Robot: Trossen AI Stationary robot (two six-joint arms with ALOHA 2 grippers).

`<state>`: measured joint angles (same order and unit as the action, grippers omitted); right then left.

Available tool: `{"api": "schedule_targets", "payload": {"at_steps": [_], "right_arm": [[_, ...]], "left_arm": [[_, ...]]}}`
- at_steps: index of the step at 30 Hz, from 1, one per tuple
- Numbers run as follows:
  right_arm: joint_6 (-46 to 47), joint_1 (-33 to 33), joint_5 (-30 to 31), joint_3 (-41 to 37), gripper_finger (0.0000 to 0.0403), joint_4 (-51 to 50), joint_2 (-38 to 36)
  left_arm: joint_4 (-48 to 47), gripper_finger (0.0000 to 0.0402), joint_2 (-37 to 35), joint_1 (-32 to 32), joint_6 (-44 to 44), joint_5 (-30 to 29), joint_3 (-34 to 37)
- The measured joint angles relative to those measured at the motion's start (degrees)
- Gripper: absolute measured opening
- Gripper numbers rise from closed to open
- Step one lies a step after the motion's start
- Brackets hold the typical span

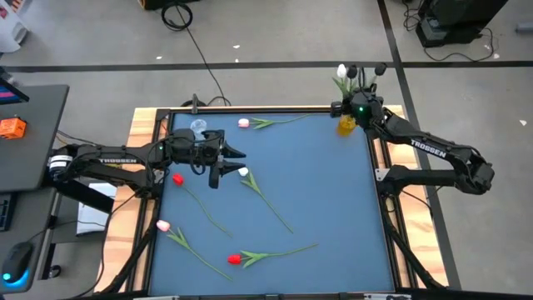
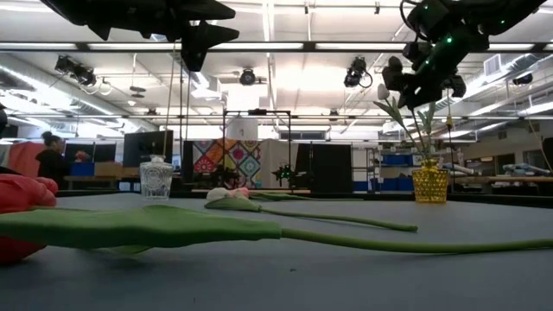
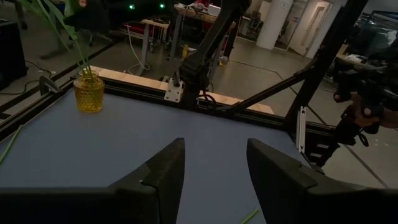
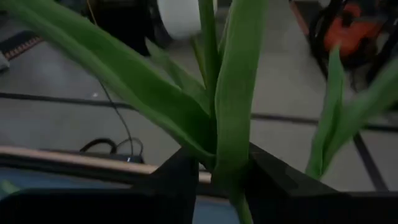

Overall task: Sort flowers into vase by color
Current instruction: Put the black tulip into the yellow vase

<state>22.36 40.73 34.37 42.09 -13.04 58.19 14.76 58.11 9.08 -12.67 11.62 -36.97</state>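
Reading "TROSSEN" in white lettering along both dark arms (image 1: 117,161).

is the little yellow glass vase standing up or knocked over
Upright: the small yellow glass vase stands on its base at the mat's corner, green stems rising from it.

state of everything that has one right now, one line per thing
right gripper: above the yellow vase, fingers either side of a stem
yellow vase: upright, holds white tulip and dark tulips
left gripper: open, empty, above the mat
clear vase: upright, empty
red tulip: lying flat
pink tulip: lying flat
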Motion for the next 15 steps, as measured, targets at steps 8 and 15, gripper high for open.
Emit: {"api": "schedule_targets", "payload": {"at_steps": [8,15], "right_arm": [[11.7,-0.1,-6.2,0.0,0.0128,-12.5,-1.5],[17.2,-0.1,-7.3,0.0,0.0129,-17.7,-2.8]], "left_arm": [[0.0,0.0178,0.0,0.0,0.0,0.0,0.0],[0.0,0.0178,0.0,0.0,0.0,0.0,0.0]]}}
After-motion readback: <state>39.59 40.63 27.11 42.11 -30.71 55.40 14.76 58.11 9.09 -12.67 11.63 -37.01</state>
